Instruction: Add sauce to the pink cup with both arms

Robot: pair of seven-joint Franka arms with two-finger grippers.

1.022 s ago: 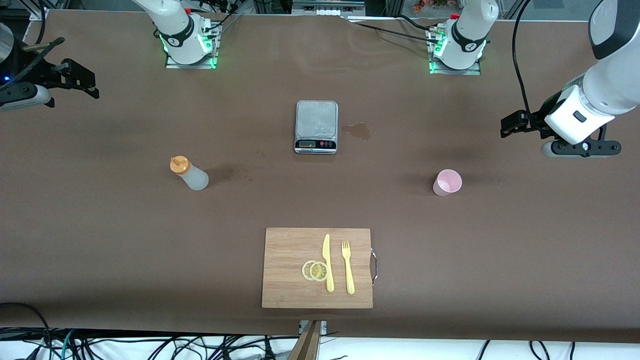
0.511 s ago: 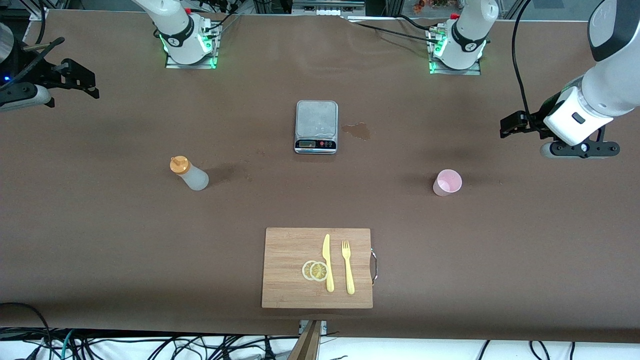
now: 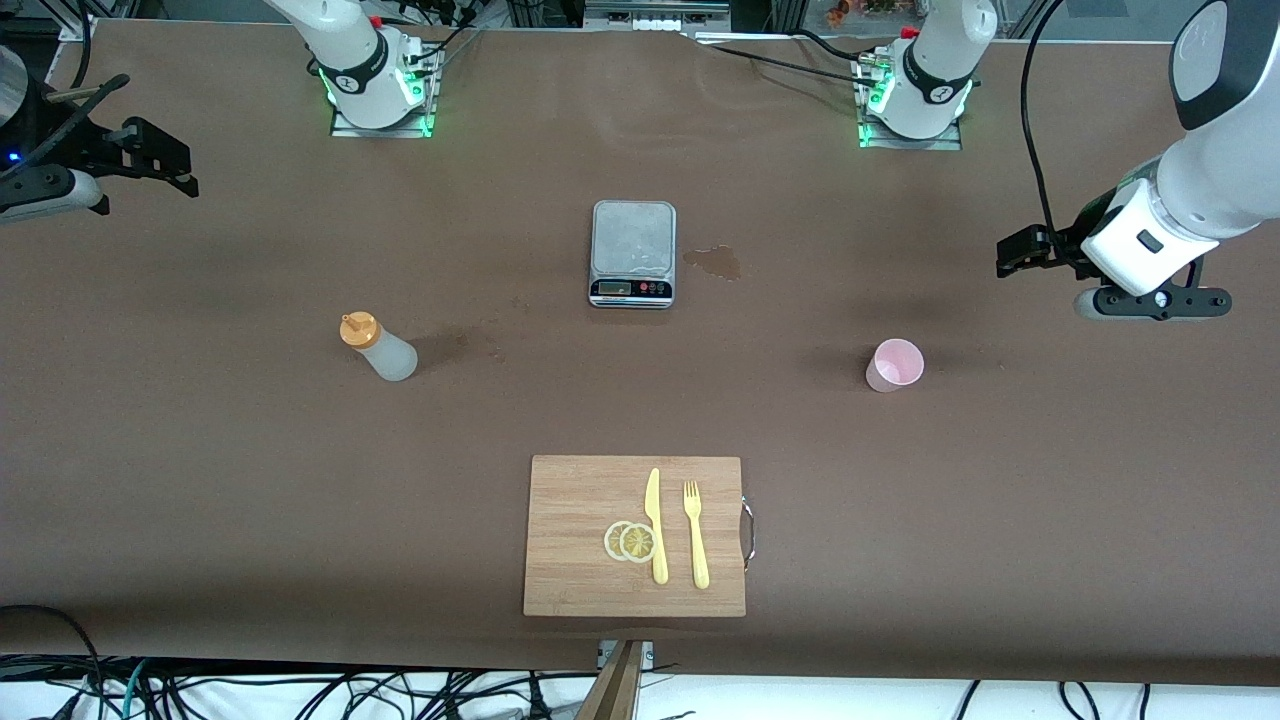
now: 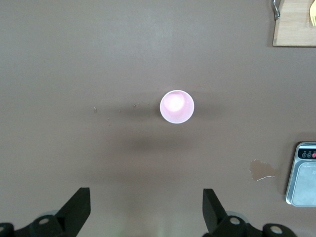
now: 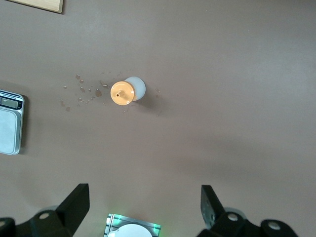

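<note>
**Operator:** State the position of the pink cup.

**Technician:** The pink cup (image 3: 895,364) stands upright on the brown counter (image 3: 200,480), toward the left arm's end. Nothing touches it. In the left wrist view its round rim faces the camera and the inside reads pale pink.

**Operator:** And the sauce?

**Technician:** The squeeze bottle (image 3: 377,346), with its orange nozzle cap (image 5: 122,92), stands on the counter toward the right arm's end, well apart from the cup. Small droplets (image 5: 84,90) mark the counter just beside it.

**Operator:** Left gripper status?

**Technician:** The left gripper (image 4: 145,210) hangs in the air over bare counter at the left arm's end of the table, not over the cup. Its fingers (image 4: 77,205) are spread wide. It holds nothing and touches nothing.

**Operator:** Right gripper status?

**Technician:** The right gripper (image 5: 144,207) is up over the counter's edge at the right arm's end. Its fingers (image 5: 76,202) are likewise spread wide, with nothing between them.

**Operator:** Remaining items?

**Technician:** A digital scale (image 3: 632,253) sits between the bottle and the cup, farther from the front camera than both, with a wet stain (image 3: 714,261) just beside it. A wooden cutting board (image 3: 570,500) lies nearest the front camera. It carries two lemon slices (image 3: 629,541), a yellow knife (image 3: 655,524) and a yellow fork (image 3: 694,532).
</note>
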